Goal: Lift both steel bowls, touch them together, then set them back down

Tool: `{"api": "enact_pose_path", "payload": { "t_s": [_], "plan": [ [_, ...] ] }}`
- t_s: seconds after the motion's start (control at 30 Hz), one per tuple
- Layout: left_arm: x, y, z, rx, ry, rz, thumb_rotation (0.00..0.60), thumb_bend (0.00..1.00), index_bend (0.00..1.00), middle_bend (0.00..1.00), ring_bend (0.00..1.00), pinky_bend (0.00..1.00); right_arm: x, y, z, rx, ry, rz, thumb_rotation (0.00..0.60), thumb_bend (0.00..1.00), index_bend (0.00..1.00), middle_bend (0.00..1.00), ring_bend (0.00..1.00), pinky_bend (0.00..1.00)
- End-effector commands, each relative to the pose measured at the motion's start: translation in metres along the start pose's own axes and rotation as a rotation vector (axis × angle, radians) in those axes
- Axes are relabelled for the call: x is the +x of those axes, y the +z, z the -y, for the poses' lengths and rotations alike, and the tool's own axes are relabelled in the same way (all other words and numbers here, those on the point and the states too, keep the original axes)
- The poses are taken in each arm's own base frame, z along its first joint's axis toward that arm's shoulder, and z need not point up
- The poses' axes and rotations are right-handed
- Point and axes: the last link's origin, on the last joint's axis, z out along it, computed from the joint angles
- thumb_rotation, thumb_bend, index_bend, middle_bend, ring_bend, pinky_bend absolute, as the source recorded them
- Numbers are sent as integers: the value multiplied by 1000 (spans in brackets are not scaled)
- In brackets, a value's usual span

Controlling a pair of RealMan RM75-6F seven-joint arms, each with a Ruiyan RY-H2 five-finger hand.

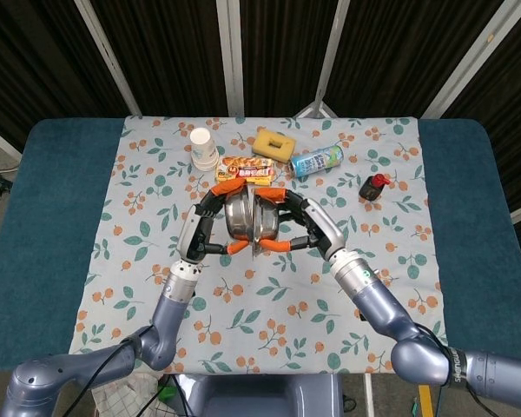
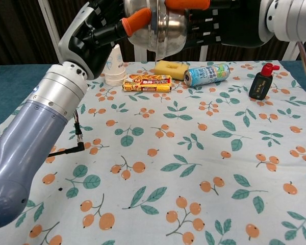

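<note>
Two steel bowls hang in the air above the middle of the flowered cloth, rims facing and touching. My left hand (image 1: 204, 229) grips the left bowl (image 1: 240, 217), its orange-tipped fingers on the rim. The right bowl (image 1: 268, 219) is held the same way by my right hand (image 1: 308, 228). In the chest view the pair fills the top centre: left bowl (image 2: 142, 24) against right bowl (image 2: 172, 28), with the left hand (image 2: 99, 28) and right hand (image 2: 214, 25) on either side. The upper parts of the bowls are cut off by the frame there.
Along the far side of the cloth (image 1: 269, 295) stand a stack of paper cups (image 1: 204, 148), a snack packet (image 1: 246, 169), a yellow sponge (image 1: 274, 144), a lying can (image 1: 316, 161) and a black bottle with a red cap (image 1: 375, 186).
</note>
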Motion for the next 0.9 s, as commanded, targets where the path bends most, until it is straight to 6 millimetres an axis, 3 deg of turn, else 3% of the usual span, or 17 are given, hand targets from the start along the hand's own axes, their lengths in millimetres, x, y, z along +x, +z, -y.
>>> {"api": "enact_pose_path", "payload": {
  "t_s": [0.03,0.2,0.33,0.57,0.67,0.9],
  "plan": [
    [-4,0,1,-7,5,3,600,90,356,259,187,456,-8,1,-5,-15,14,17,600,77,431,294,341,339],
    [9,-2,2,-4,16,-18,600,90,357,259,187,456,5,2,-2,-4,33,-22,600,79,431,294,341,339],
    [34,1,-10,-23,113,-12,600,90,354,255,187,456,40,-1,4,25,-38,-133,600,79,431,294,341,340],
    [65,1,-36,39,384,12,600,88,342,259,187,459,85,-12,11,97,-407,-296,600,78,440,294,341,338],
    [78,-2,-45,130,524,12,600,84,337,259,168,459,93,-17,13,116,-622,-325,600,79,443,296,341,339],
    [87,-13,-61,367,708,4,600,84,297,230,138,457,90,-25,4,98,-891,-283,600,82,452,314,341,340]
  ]
}}
